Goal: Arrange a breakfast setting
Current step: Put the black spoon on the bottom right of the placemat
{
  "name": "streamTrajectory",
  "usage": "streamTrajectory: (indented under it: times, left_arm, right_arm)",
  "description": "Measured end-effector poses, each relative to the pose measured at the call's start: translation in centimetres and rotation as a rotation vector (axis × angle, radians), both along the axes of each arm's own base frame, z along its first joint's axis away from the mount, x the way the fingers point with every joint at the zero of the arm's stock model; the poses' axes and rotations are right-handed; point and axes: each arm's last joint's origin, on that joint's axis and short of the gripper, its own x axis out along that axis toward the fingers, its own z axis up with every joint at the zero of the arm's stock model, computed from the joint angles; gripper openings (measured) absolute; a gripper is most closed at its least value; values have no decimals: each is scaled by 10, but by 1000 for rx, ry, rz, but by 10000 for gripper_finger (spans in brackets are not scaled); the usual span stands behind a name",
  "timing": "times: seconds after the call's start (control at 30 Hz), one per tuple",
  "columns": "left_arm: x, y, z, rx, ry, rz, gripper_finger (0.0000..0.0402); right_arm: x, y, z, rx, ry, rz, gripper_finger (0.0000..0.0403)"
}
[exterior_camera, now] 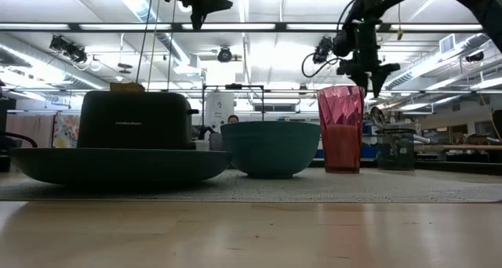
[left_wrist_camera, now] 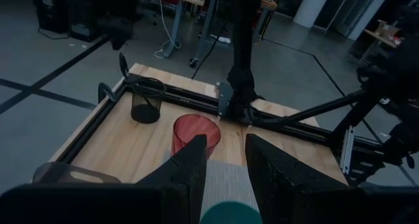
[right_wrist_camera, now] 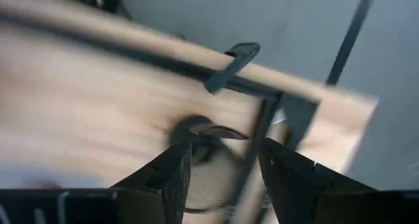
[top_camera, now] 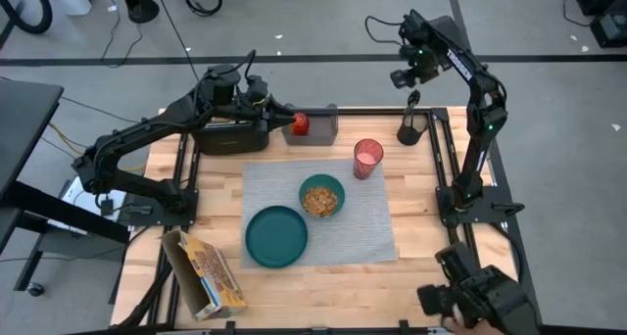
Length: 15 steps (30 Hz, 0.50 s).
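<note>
The grey placemat lies mid-table. On it are the teal plate, the teal bowl with cereal in it, and the red cup. The small red fruit sits on the grey tray. The metal spoon stands in a black mesh cup. My right gripper hangs open above that cup; the right wrist view shows the cup below its fingers. My left gripper is open and empty over the toaster, near the tray. The top of a slice of toast shows above the toaster.
A cereal box lies at the table's near left corner. Black frame rails run along the table's left and right sides. Bare wood shows along the near edge and to the right of the placemat.
</note>
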Motion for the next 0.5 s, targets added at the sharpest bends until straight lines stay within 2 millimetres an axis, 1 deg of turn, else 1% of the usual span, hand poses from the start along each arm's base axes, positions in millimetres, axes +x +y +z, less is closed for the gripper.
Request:
streamTrajectory:
  times: [0.1, 0.17, 0.2, 0.27, 0.37, 0.43, 0.5]
  left_arm:
    - [0, 0, 0, 0, -1, 0, 114]
    - [0, 0, 1, 6, -6, -1, 114]
    - [0, 0, 1, 10, -8, -1, 114]
    - [0, 0, 1, 13, -12, -1, 114]
    - [1, 0, 3, 39, -23, -5, 114]
    - [1, 0, 3, 54, -29, -8, 114]
    - [1, 1, 4, 71, -37, -10, 114]
  right_arm:
    - [7, 3, 2, -38, -33, -290, 187]
    - [12, 6, 2, -91, 0, -424, 187]
    - [16, 9, 3, -127, 28, -472, 187]
    - [28, 15, 3, -203, 69, -511, 187]
    - [43, 24, 2, -291, 84, -629, 187]
    - [48, 23, -1, -343, 58, -724, 187]
    - [50, 24, -6, -396, 72, -809, 187]
